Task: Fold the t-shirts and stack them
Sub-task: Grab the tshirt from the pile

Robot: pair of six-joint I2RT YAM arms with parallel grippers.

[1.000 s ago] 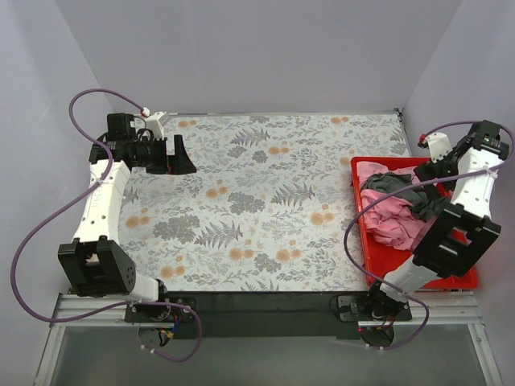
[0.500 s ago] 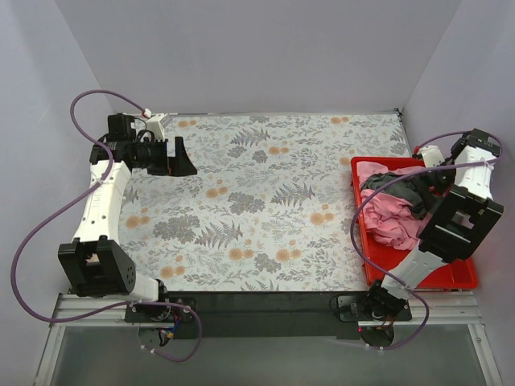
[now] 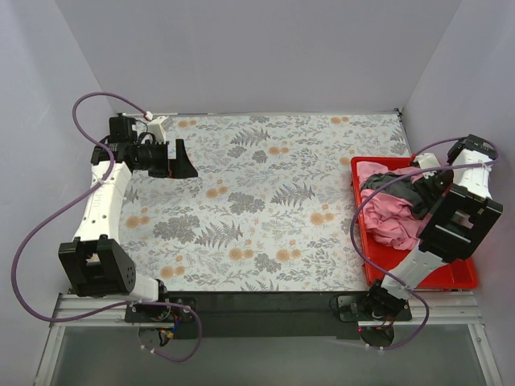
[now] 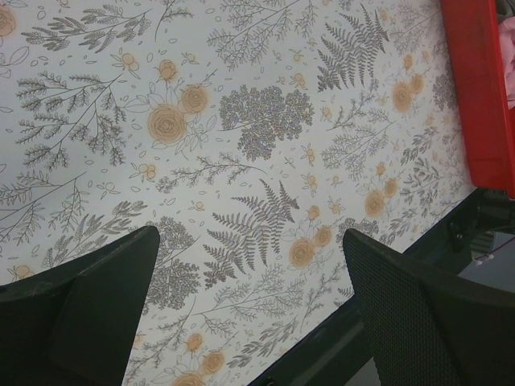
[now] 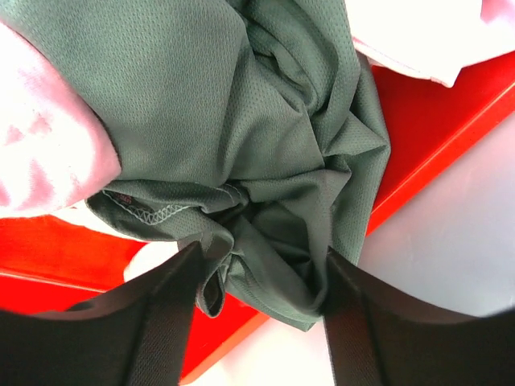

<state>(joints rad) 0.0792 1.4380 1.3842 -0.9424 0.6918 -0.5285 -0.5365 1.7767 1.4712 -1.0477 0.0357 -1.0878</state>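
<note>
t-shirts (image 3: 390, 221) in tray (image 3: 455, 279), tray on table cloth (image 3: 257, 201), right side

Bright, even overhead light — soft shadows, mostly sharp

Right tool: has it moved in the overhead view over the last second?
Yes. The right tool moved from over the clothes in the red tray mostly straight down onto the grey shirt; its fingers now straddle a bunch of it.

Grey-and-orange floral cloth (image 3: 265, 201) spread flat, no wrinkles. Red plastic tray (image 3: 465, 276) sits on its right edge. Plain grey walls (image 3: 241, 56) around.
</note>
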